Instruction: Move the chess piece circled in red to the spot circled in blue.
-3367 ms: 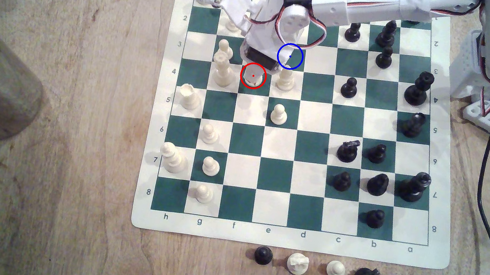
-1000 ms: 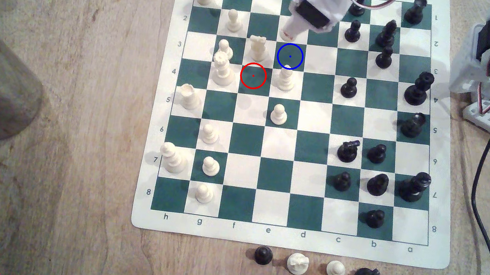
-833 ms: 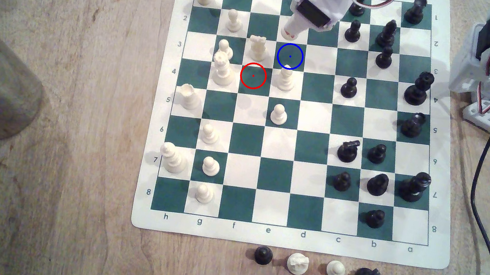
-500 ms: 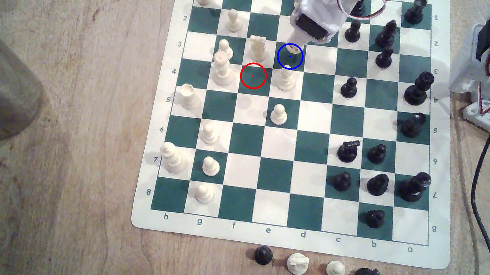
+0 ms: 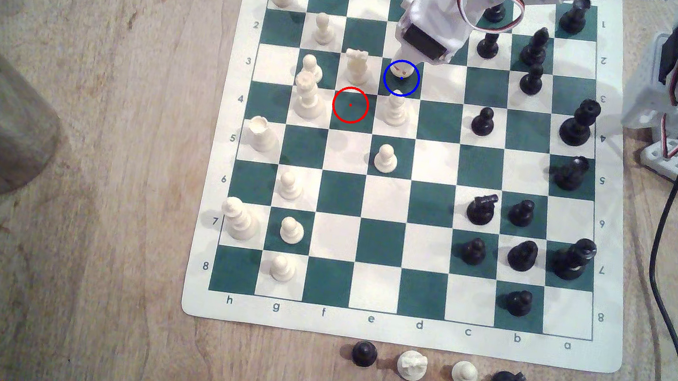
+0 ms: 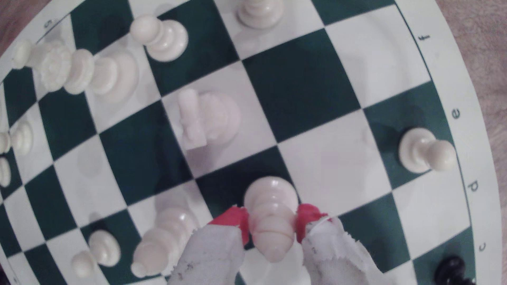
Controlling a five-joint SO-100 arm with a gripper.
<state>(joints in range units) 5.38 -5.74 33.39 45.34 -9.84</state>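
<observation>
Around the blue-ringed spot [image 5: 408, 87] the white men stand close: a white knight [image 5: 356, 66] on the next square toward the exterior view's left, a tall white piece [image 5: 395, 109] on the square just below the ring, its top touching the ring's lower edge, and a crowned white piece [image 5: 308, 97] further left beside the bare green square ringed in red [image 5: 350, 105]. A white pawn [image 5: 385, 159] stands lower on the same file. Black pieces [image 5: 483, 121] keep to the exterior view's right side of the board [image 5: 400, 330], well apart from the ring, and four captured pieces [image 5: 412, 365] line up on the tabletop [image 5: 88, 237] below the board's edge.

Over the upper part of the ring hangs the chess piece [image 5: 405, 70] [image 6: 270, 219], clamped at its body between the gripper's [image 5: 404, 68] [image 6: 271, 222] two red-tipped fingers [image 6: 233, 219], its round base turned toward the green square in the wrist view. Whether the base touches the board cannot be told. The arm [image 5: 438, 14] reaches in from the top of the exterior view, its wrist tilted down and leftward over the upper rows.
</observation>
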